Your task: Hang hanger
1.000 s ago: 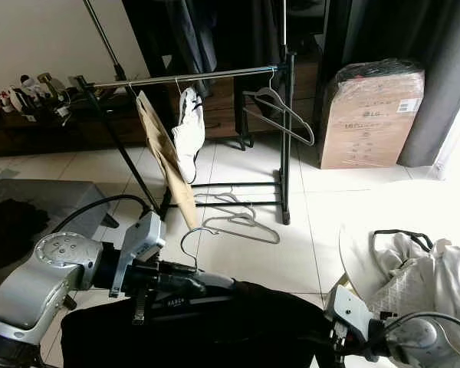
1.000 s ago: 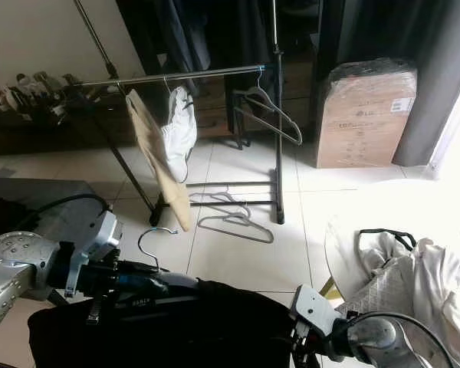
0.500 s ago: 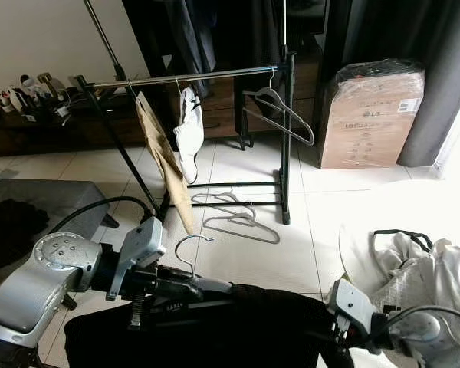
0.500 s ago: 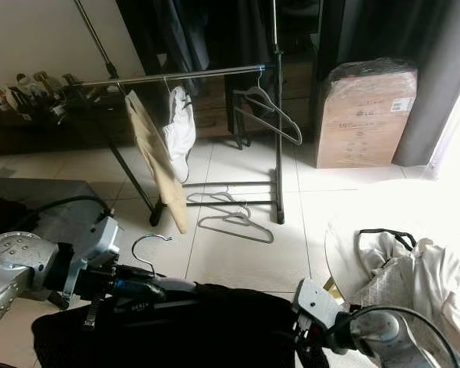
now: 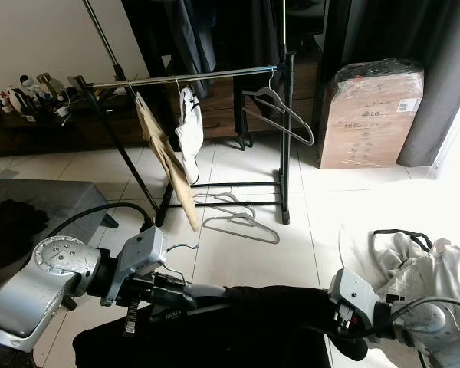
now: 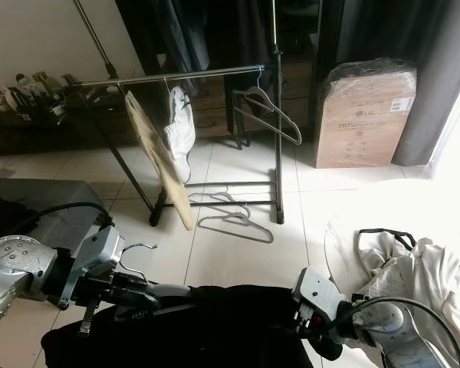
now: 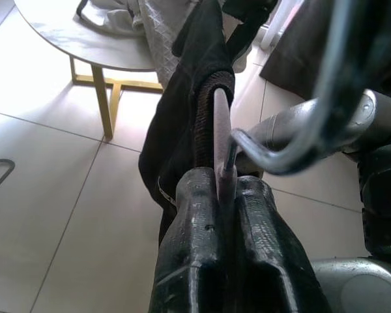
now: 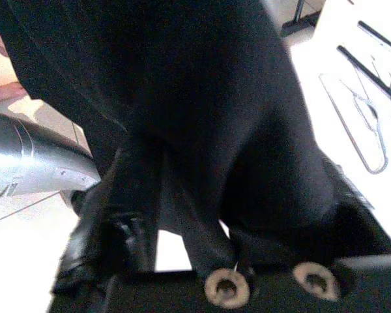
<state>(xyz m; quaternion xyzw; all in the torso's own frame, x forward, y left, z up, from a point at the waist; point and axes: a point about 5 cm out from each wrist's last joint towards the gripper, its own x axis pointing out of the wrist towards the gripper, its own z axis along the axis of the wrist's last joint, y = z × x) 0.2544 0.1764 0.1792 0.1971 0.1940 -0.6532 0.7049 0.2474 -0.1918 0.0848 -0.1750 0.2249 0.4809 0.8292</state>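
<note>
Your left gripper is clamped on the grey hanger with a wire hook, black garment draped over it, long axis running across your chest toward the right gripper, whose finger state you cannot tell under the cloth. The chrome rail of the black clothes rack lies well ahead and above. Since a second ago the hook has sunk lower and the garment spread wider

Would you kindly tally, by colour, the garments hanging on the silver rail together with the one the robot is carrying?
Beige garment on the rail: 1
White garment on the rail: 1
Black garment, on the hanger clamped in the left gripper, its far end at the right gripper: 1
Total: 3
</note>
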